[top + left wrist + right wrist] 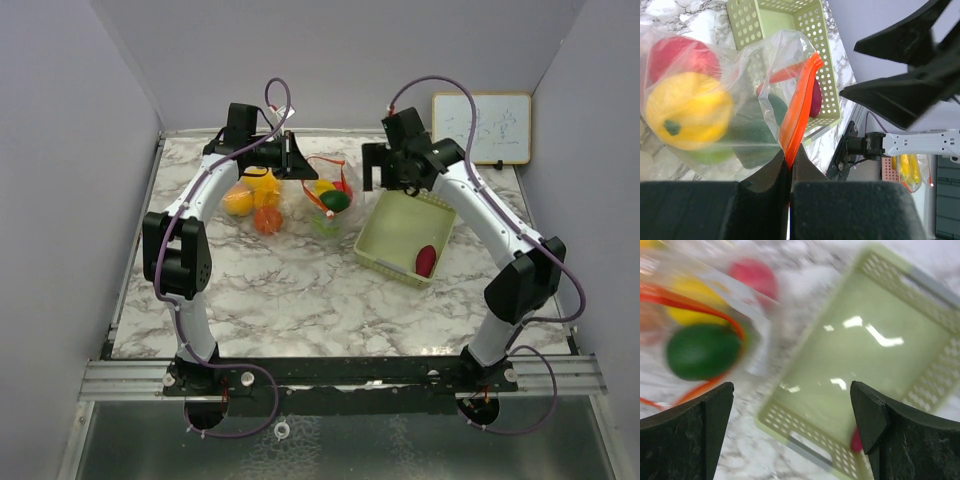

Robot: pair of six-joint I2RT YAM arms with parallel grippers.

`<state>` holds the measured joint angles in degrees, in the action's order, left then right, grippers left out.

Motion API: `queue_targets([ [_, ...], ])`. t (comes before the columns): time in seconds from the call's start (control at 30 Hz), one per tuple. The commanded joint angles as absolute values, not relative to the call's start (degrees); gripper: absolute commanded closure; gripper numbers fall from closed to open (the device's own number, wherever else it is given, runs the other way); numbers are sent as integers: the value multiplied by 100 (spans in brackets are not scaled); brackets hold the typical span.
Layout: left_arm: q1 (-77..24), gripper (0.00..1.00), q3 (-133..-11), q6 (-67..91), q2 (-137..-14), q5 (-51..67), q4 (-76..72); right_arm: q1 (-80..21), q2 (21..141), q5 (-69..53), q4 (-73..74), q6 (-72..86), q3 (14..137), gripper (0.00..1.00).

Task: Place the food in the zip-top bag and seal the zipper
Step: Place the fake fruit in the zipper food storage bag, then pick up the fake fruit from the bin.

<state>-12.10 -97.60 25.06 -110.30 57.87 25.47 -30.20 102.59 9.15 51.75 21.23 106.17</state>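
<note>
From above, shows a marble desk with a clear bag near the middle, holding yellow, green and red food. Places the left end effector at the bag's far left corner, on the orange zipper, with three pieces in another clear bag, two yellow and one orange, just left of the bag. Places the right end effector over the far corner of a pale green basket, just right of the bag, with one dark red piece inside. From the left wrist, shows the fingers pressed together, pinching one end of the zipper. Shows, through the film, a yellow pepper, a red piece and a green piece inside the bag; beyond, the basket with the dark red piece, and the right end effector's black jaws spread at upper right. From the right wrist, blurred, shows both fingers spread wide, gripping nothing, above the bag on the left and the basket on the right, with the dark red piece just beside one finger.
</note>
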Motion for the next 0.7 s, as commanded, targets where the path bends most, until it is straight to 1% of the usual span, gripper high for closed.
queue_targets([
  [0.0,-1193,100,-9711,2723,-10867,6243,2102,-2804,9651,1715,6427,2423,9625,0],
  [0.07,-1193,100,-9522,3162,-10820,6523,1477,-2767,9536,1682,6517,2493,9271,0],
  [0.2,-1195,100,-8926,4682,-10668,6876,-527,-2638,9471,1527,6471,2677,8685,0],
  [0.23,-1195,100,-8905,4813,-10682,6881,-681,-2598,9483,1493,6448,2708,8575,0],
  [0.47,-1194,100,-8938,4519,-10708,6855,-294,-2493,9696,1574,6268,2918,7905,0],
  [0.67,-1190,100,-8925,4450,-10738,6855,-220,-2317,9955,1609,5705,3037,7346,0],
])
